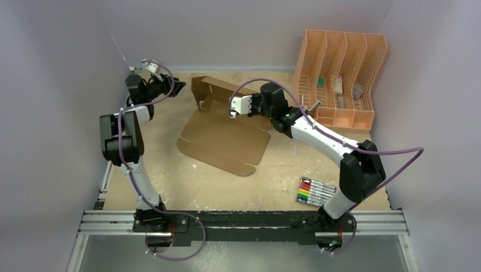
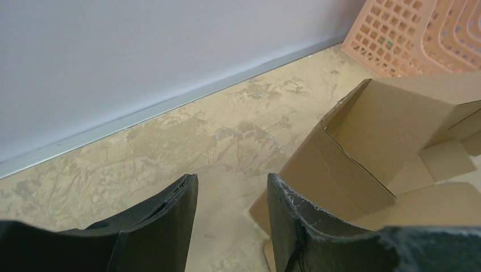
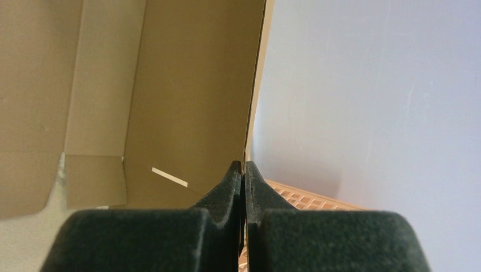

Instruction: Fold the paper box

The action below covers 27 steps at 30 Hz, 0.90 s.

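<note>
Observer: paper box (image 1: 224,139) sits mid-bench (image 1: 164,170), toward the far wall. One large panel lies flat. The far end is raised into upright walls, only part-formed.

Checker: Right pincer?

Observer: Right pincer (image 3: 244,167) is closed tight, with the thin edge of a raised cardboard wall nipped between its tips.

Checker: Left pincer?

Observer: Left pincer (image 2: 232,181) is about half open. Nothing lies between its fingers (image 2: 176,215), only bare bench below. It hangs near the box's far left corner, and the top view shows a gap between them.

Checker: Other items?

Observer: Peach slotted organizer (image 1: 340,79) at far right, near the box. Pack of markers (image 1: 316,191) at near right, well apart from it.
</note>
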{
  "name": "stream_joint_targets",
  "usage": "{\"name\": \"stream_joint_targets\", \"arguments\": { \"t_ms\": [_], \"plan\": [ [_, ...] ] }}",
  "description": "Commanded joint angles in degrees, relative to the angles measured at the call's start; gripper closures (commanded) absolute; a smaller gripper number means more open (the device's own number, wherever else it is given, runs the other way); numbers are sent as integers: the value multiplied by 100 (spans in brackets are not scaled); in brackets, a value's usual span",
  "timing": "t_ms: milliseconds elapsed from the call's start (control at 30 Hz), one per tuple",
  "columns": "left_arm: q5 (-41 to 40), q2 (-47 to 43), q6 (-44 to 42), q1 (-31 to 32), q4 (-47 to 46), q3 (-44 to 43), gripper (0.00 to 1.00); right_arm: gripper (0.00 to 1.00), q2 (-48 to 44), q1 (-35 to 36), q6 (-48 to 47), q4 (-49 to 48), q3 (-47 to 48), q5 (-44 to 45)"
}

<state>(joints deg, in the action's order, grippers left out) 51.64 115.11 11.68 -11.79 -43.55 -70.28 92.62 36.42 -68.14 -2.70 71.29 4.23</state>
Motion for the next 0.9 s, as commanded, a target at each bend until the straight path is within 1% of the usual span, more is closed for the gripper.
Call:
{"name": "stream_joint_targets", "arguments": {
  "t_ms": [0, 133, 300, 367, 500, 567, 733, 867],
  "plan": [
    [158, 313, -854, 176, 426, -453, 52, 100, -34, 45, 36, 583, 261, -301],
    [342, 584, -967, 328, 451, -612, 52, 100, -26, 56, 37, 714, 272, -274],
    [683, 720, -940, 558, 295, -555, 53, 100, 74, 57, 23, 816, 314, -242],
    [745, 672, -619, 619, -138, -349, 53, 100, 112, 54, 3, 827, 339, -208],
    [881, 631, 700, 681, -1782, -2, 55, 100, 174, 56, -24, 791, 363, -158],
    [893, 642, 1068, 722, -2384, 100, 55, 100, 201, 55, -37, 776, 389, -148],
    [867, 793, 1152, 905, -2474, 31, 57, 100, 276, 52, -156, 819, 500, -231],
    [863, 868, 1336, 994, -2719, 64, 57, 100, 347, 58, -222, 841, 535, -227]
  ]
}}
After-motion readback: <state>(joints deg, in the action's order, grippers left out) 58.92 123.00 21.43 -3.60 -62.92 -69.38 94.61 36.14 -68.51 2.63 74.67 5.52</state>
